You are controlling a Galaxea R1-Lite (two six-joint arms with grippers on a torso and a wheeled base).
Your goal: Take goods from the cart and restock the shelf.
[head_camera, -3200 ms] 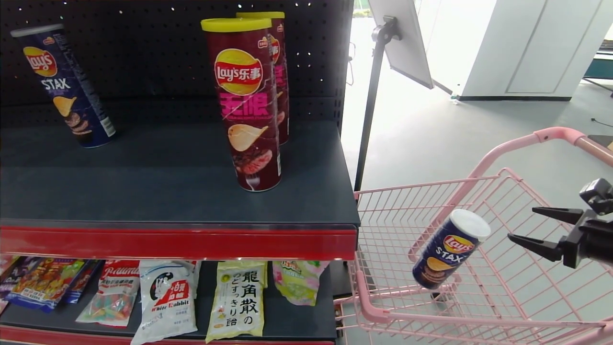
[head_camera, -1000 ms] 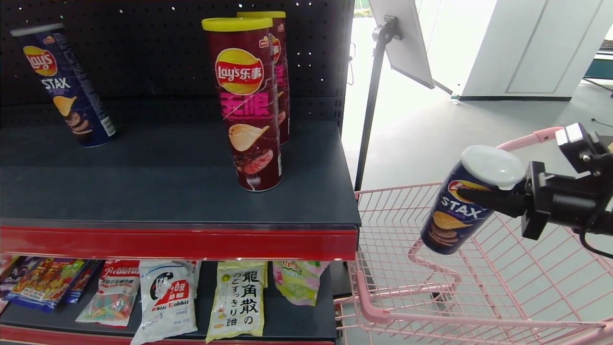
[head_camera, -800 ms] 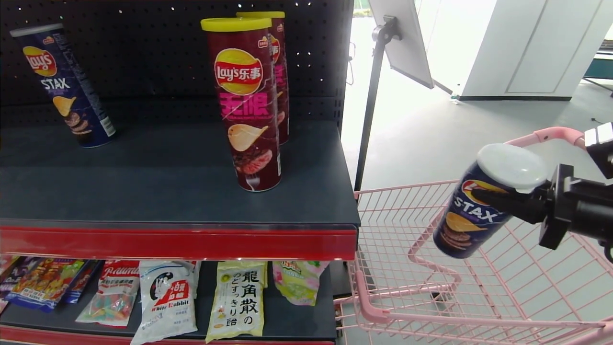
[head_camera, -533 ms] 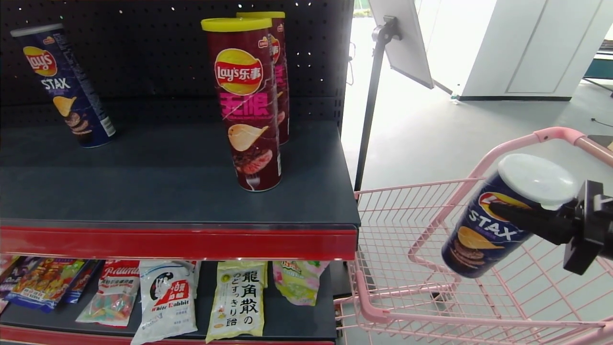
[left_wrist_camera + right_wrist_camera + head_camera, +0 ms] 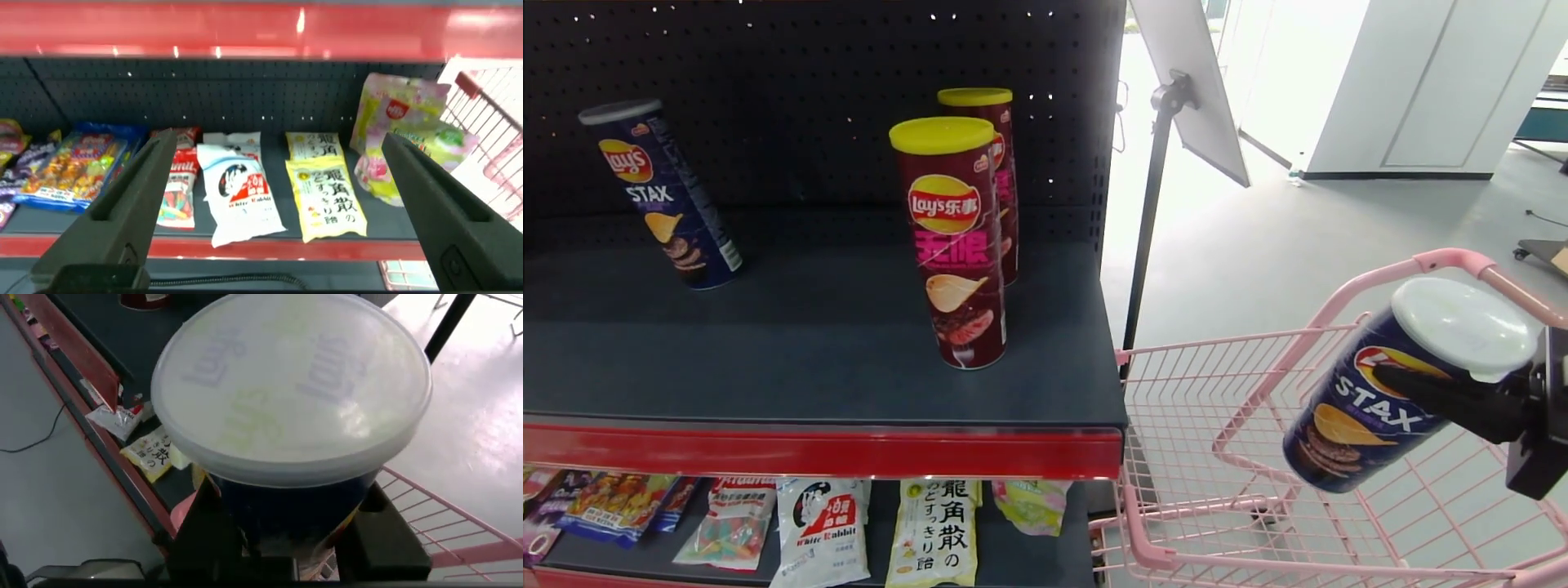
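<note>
The blue chip can (image 5: 1372, 408) has risen out of the pink cart (image 5: 1201, 343), clamped in the right hand (image 5: 1403, 369); left hand (image 5: 278, 140) spread.

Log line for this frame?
right hand: shut on blue chip can, over cart | left hand: open, facing lower shelf | can not yet shelved

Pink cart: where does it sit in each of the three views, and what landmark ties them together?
Head view: pink cart beside the shelf at its right end, below the held blue can.
Left wrist view: cart just past the pale green bag.
Right wrist view: cart wires behind the can.
Shared landmark: the upper shelf's red edge strip.
</note>
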